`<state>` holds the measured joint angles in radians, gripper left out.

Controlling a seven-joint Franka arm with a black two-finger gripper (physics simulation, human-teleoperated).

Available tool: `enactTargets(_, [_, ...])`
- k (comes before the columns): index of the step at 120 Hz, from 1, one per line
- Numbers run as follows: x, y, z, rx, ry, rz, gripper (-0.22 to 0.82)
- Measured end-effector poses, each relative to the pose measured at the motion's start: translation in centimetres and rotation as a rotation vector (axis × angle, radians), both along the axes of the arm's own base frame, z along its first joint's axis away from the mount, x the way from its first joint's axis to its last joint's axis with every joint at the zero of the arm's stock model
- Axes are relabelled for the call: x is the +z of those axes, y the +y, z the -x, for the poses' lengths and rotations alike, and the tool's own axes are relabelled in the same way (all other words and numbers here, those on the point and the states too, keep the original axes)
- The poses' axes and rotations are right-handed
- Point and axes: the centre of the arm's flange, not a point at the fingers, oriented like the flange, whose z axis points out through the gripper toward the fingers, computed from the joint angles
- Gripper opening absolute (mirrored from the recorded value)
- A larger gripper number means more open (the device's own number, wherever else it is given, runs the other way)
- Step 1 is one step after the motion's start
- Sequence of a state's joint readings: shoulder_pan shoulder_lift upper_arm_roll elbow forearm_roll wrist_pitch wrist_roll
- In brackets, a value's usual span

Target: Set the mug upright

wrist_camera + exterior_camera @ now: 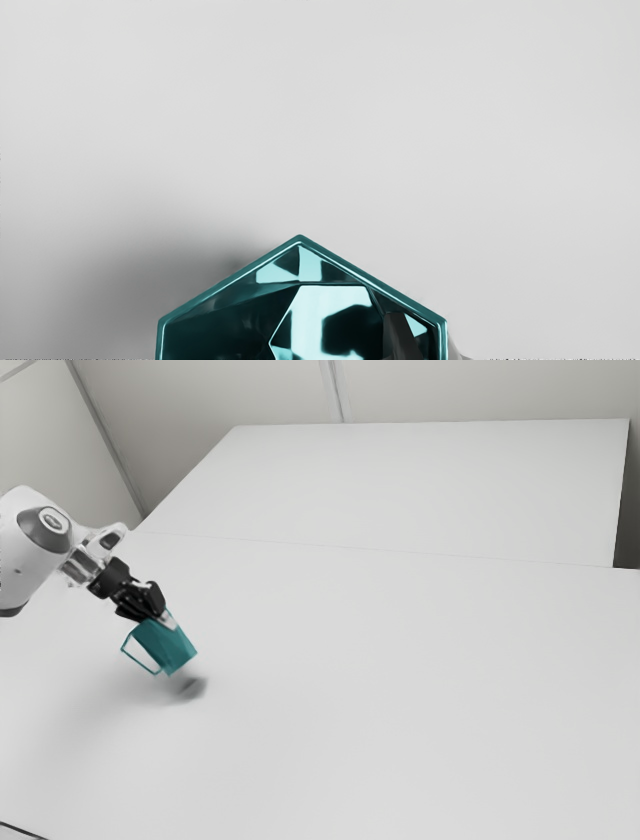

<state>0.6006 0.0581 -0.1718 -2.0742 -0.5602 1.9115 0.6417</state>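
Hand (163,619) pinching one wall of the teal mug (169,648), a finger either side. Mug hangs tilted, mouth toward the hand, above the counter (400,690) (its shadow (190,689) sits apart). Grip looks settled; levelling and lowering remain, I judge.

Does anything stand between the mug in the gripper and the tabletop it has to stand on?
Nothing visible does: the gripper holds the mug tilted above the table, with its shadow beneath.
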Motion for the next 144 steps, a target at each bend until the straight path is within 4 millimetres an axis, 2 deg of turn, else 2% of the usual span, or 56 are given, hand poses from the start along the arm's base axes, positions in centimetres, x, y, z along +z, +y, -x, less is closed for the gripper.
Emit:
enactTargets(48, [4.0,-6.2,-3.9,-0.066,0.105,-0.254,-0.18])
enactTargets(112, [3.5,-13.2,-6.4,0.008,0.119,-0.536,-0.18])
enactTargets(144, [0.9,-15.3,-6.3,0.079,0.125,-0.584,-0.18])
